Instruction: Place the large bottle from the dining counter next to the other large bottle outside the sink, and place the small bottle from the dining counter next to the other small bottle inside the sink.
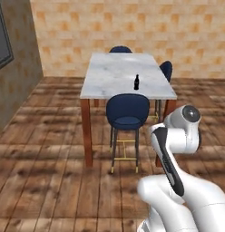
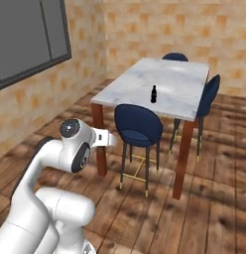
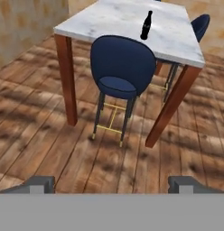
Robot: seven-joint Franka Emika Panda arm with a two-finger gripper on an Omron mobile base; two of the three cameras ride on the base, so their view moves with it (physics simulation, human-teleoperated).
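Observation:
The dining counter (image 1: 112, 74) (image 2: 182, 84) (image 3: 114, 18) stands ahead on reddish wooden legs. On its marble top, near the front right part, stands the small bottle (image 1: 136, 82) (image 2: 153, 94) (image 3: 147, 25), all black and upright. My gripper (image 3: 113, 184) is open, with its fingertips (image 3: 41, 182) far apart and nothing between them. It hangs well short of the counter, over the wooden floor. The large brown bottle, the other large bottle, the other small bottle and the sink are out of view.
A navy stool (image 1: 127, 113) (image 2: 139, 126) (image 3: 120, 67) stands at the counter's near edge, between me and the bottle. More navy stools sit at the far end (image 1: 120, 49) and the right side (image 2: 210, 94). A dark window (image 2: 30, 34) is on the left wall.

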